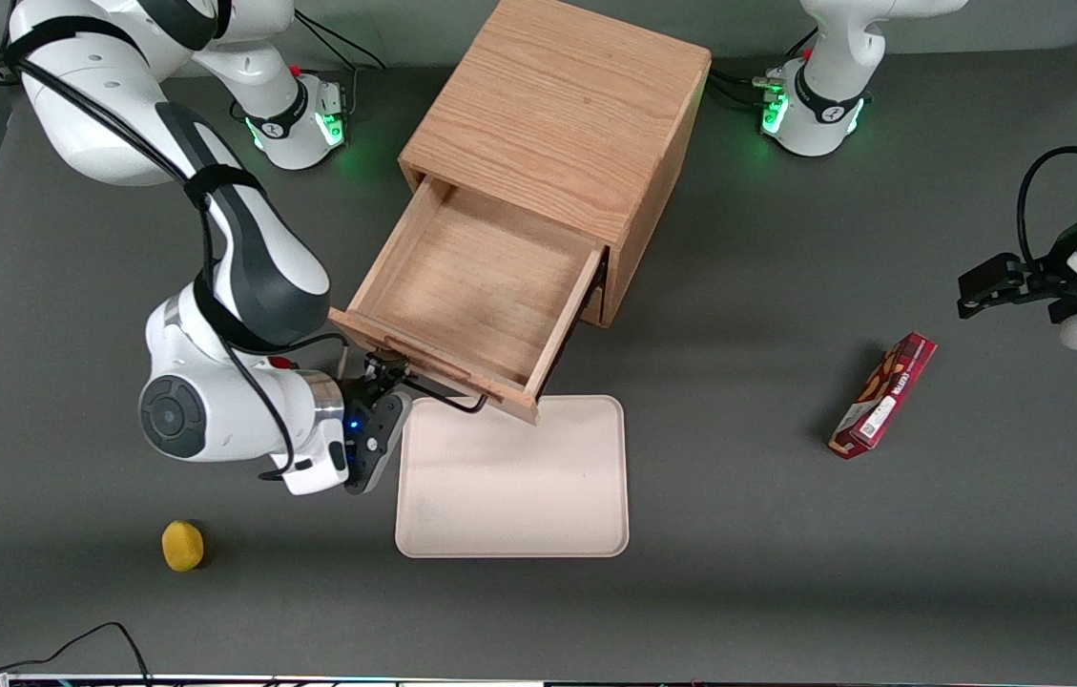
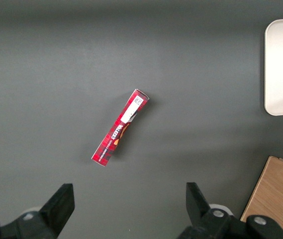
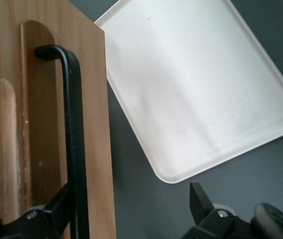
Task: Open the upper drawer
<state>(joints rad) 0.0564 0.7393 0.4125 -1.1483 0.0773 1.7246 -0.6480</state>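
The wooden cabinet (image 1: 557, 114) stands at the middle of the table. Its upper drawer (image 1: 476, 286) is pulled far out toward the front camera, and its shallow tray is bare. The thin black wire handle (image 1: 450, 399) runs along the drawer front (image 3: 94, 124). My right gripper (image 1: 387, 384) is at the handle's end toward the working arm. In the right wrist view the gripper (image 3: 130, 199) is open, its jaws wide apart. The handle (image 3: 74, 124) passes close against one finger (image 3: 56, 209); the other finger (image 3: 200, 201) hangs over bare table. The lower drawer is hidden under the upper one.
A cream tray (image 1: 511, 477) lies flat just under and in front of the open drawer; it also shows in the right wrist view (image 3: 196, 89). A yellow object (image 1: 182, 546) lies near the front edge. A red box (image 1: 883, 394) lies toward the parked arm's end.
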